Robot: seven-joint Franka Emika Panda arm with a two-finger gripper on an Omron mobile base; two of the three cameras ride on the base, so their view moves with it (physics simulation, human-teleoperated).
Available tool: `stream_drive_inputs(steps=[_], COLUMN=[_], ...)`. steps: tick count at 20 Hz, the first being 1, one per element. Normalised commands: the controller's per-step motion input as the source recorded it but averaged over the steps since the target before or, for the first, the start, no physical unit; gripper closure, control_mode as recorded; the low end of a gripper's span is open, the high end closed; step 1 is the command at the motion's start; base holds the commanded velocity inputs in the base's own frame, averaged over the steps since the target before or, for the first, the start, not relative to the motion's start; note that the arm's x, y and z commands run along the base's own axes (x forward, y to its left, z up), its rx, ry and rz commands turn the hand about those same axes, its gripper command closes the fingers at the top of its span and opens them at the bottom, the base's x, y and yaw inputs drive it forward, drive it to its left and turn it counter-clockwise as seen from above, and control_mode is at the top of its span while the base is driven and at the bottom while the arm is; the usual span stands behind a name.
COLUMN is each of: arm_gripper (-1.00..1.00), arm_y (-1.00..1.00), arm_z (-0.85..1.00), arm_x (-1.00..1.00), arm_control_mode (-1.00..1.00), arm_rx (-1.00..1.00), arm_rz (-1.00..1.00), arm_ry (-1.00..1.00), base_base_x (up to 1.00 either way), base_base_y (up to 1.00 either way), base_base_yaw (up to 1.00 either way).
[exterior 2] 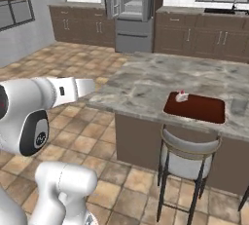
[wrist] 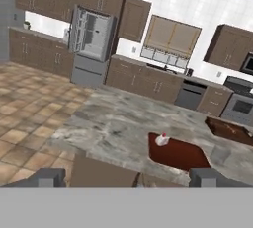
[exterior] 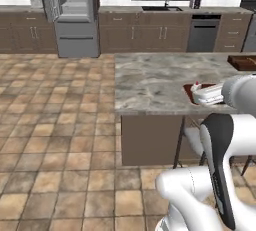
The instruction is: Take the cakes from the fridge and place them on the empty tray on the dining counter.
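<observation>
**White cake on the tray, gripper empty**

The white cake with a red top (exterior 2: 181,96) sits at the 10 o'clock corner of the reddish-brown tray (exterior 2: 202,110) on the marbled dining counter (exterior 2: 141,83). In the hand view the gripper (wrist: 127,176) stands wide apart, holding nothing, its tips low at 6 o'clock. The fridge (wrist: 90,44) stands at 11 o'clock (doors open). A darker brown tray (wrist: 228,130) lies at 3 o'clock.
</observation>
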Motion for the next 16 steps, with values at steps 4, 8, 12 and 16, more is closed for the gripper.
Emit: stream_drive_inputs(steps=[4,8,12,16], arm_gripper=[-1.0,-1.0,-1.0,-1.0], arm_y=[0.0,0.0,0.0,0.0], arm_z=[0.0,0.0,0.0,0.0], arm_x=[0.0,0.0,0.0,0.0], arm_control_mode=[1.0,1.0,1.0,1.0], arm_rx=[0.0,0.0,0.0,0.0], arm_rz=[0.0,0.0,0.0,0.0], arm_ry=[0.0,0.0,0.0,0.0], base_base_x=[0.37,0.47,0.49,0.55], base_base_y=[1.0,1.0,1.0,1.0], base_base_yaw=[0.0,0.0,0.0,0.0])
